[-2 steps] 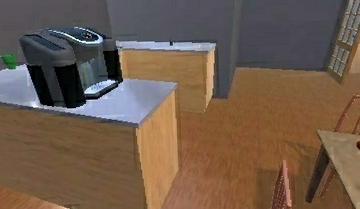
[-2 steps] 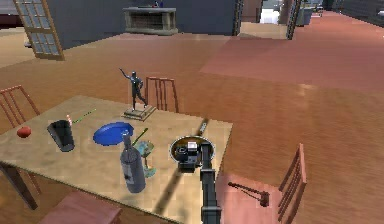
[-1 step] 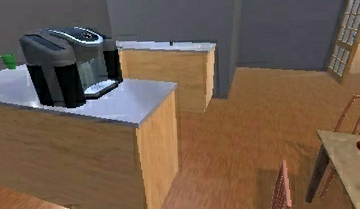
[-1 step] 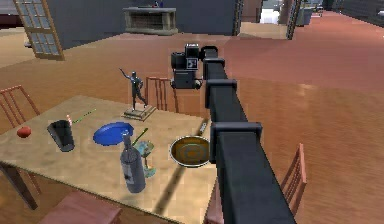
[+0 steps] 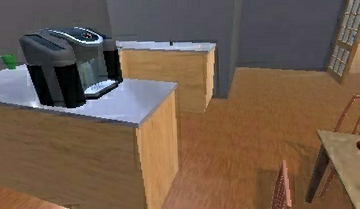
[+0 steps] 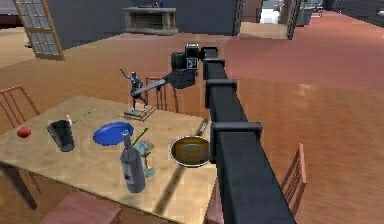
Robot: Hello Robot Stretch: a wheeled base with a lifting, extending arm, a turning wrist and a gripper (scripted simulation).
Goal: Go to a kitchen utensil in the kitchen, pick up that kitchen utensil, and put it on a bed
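The picking step seems in hand. The dark end effector (image 6: 152, 91) reaches near a dark figurine (image 6: 131, 86) on the light wooden table (image 6: 60, 165), centre frame. I cannot tell if it holds anything. The next move calls for careful aiming at the utensil.

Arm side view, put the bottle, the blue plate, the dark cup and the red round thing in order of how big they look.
1. bottle, nearest the camera, so unsure.
2. blue plate and dark cup, about alike.
3. red round thing, smallest.
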